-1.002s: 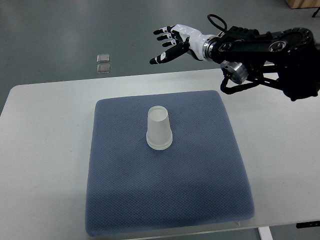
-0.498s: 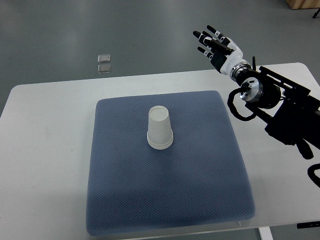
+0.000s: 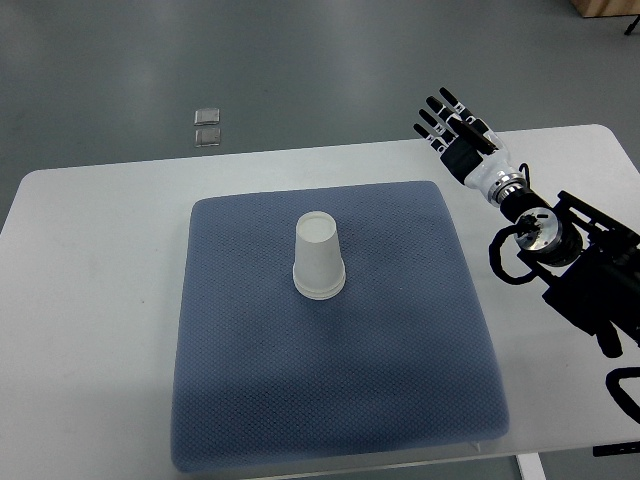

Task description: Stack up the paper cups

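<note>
A white paper cup stack (image 3: 319, 257) stands upside down on the blue-grey mat (image 3: 340, 390), slightly left of its middle. My right hand (image 3: 457, 131) is open and empty, fingers spread, above the table's far right part, to the right of the mat's back corner and well away from the cup. The right arm (image 3: 560, 250) runs down to the right edge. The left arm does not show.
The mat lies on a white table (image 3: 90, 300). Beyond the table's far edge is grey floor with two small clear squares (image 3: 207, 126). The table's front edge is close below the mat.
My right hand has drawn back to the right and toward me, from beyond the table's far edge to above the table beside the mat. The cup has not moved.
</note>
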